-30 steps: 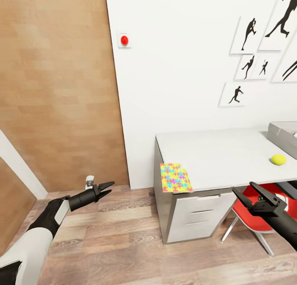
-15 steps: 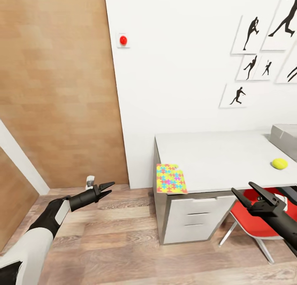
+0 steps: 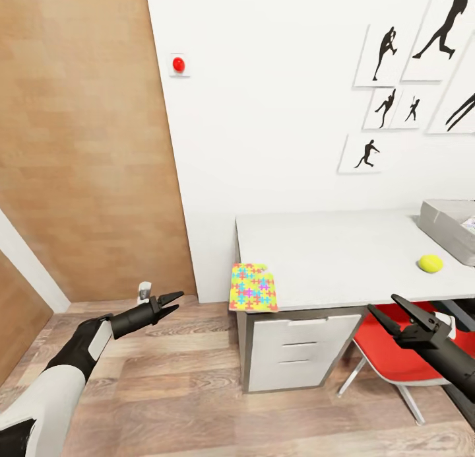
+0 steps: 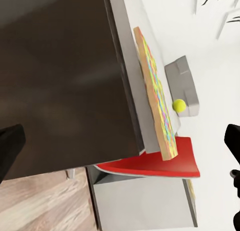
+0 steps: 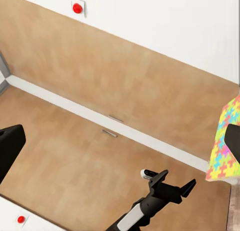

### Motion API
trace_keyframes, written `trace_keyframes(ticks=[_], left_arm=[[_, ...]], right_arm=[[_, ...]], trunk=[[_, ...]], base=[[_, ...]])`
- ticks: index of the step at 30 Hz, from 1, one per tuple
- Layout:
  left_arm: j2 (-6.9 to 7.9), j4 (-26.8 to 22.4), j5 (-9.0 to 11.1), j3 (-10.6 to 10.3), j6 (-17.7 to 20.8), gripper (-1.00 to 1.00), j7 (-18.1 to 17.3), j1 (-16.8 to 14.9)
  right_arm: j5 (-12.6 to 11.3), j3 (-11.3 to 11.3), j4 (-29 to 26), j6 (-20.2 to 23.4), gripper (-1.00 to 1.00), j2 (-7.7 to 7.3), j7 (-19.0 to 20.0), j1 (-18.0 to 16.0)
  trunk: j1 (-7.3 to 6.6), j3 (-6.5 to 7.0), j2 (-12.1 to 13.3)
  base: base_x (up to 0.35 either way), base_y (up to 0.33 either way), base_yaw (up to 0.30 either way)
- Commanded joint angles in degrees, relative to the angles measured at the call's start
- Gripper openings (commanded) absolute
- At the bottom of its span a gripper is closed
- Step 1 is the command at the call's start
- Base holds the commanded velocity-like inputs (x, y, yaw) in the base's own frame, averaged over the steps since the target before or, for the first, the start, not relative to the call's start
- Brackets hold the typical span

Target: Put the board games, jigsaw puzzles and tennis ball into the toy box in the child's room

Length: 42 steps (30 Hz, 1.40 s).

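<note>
Since the earlier pictures the whole head view had slid leftward, so the camera had turned or travelled, while both arms kept the same pose in the picture. The jigsaw puzzle (image 3: 253, 287) sat over the near left corner of the table (image 3: 330, 259) as it had a second before, its left side still jutting past the tabletop's edge. The left wrist view showed that board (image 4: 156, 96) edge-on, its orange rim visible against the table's dark side. The tennis ball (image 3: 430, 263) rested on the white top toward the right, near but apart from the grey toy box (image 3: 448, 224), which stood at the right border of the head view. The left gripper (image 3: 173, 301) hung low over the wood-plank floor (image 3: 185, 384), well short of the table, its fingers spread wide and holding nothing. The right gripper (image 3: 398, 309) hovered in front of the desk's near edge, above a red chair (image 3: 389, 358), with its jaws spread wide and empty. A white three-drawer unit (image 3: 300, 348) stood under the tabletop, black athlete silhouettes (image 3: 382, 47) hung on the white wall, and a red button (image 3: 178, 64) sat beside the wooden door panel.
</note>
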Motion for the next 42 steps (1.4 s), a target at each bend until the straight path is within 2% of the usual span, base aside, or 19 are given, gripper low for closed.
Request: trace_keyframes(ticks=[1, 14, 28, 42], left_arm=[[-0.01, 0.01, 0.1, 0.09, 0.43, 1.0, -0.11, -0.04], [-0.02, 0.02, 0.1, 0.09, 0.43, 1.0, -0.11, -0.04], [-0.01, 0.42, 0.1, 0.09, 1.03, 1.0, -0.18, -0.04], [-0.01, 0.47, 0.1, 0.26, 8.86, 1.0, -0.2, -0.04]], right_arm=[[0.04, -0.04, 0.04, 0.24, 1.0, -0.01, 0.16, -0.04], [0.08, 0.03, 0.01, 0.24, 1.0, 0.05, 0.16, -0.04], [0.05, 0.05, -0.08, 0.24, 1.0, 0.06, 0.14, -0.04], [0.03, 0.05, -0.14, 0.24, 1.0, 0.06, 0.09, -0.04]], trunk=[[0.0, -0.05, -0.03], [0.0, -0.05, -0.03], [0.0, -0.05, -0.03], [0.0, -0.05, -0.03]], base=[[0.028, -0.181, 0.0], [0.016, -0.18, 0.0], [0.013, -0.025, 0.0], [0.0, 0.0, 0.0]])
